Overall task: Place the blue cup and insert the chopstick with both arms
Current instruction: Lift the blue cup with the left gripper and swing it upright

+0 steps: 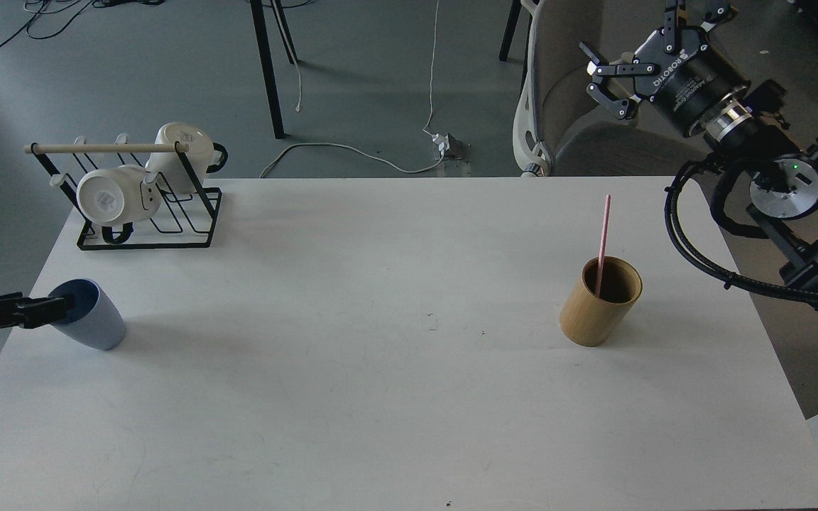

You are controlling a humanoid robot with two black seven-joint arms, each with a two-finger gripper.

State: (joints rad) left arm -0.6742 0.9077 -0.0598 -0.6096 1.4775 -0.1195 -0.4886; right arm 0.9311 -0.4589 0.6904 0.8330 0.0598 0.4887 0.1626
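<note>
The blue cup [93, 319] stands upright near the table's left edge. My left gripper [43, 311] comes in low from the left, and its dark tip overlaps the cup's near rim. I cannot tell its fingers apart. One pink-red chopstick [603, 238] stands leaning in the tan wooden cylinder [597, 309] at the right of the table. My right gripper [629, 32] hangs open and empty well above and behind the cylinder, past the table's far edge.
A black wire rack [143, 213] with a pale wooden rod and two white mugs stands at the back left of the white table [380, 397]. A grey chair [558, 106] is behind the table under my right gripper. Cables lie on the floor.
</note>
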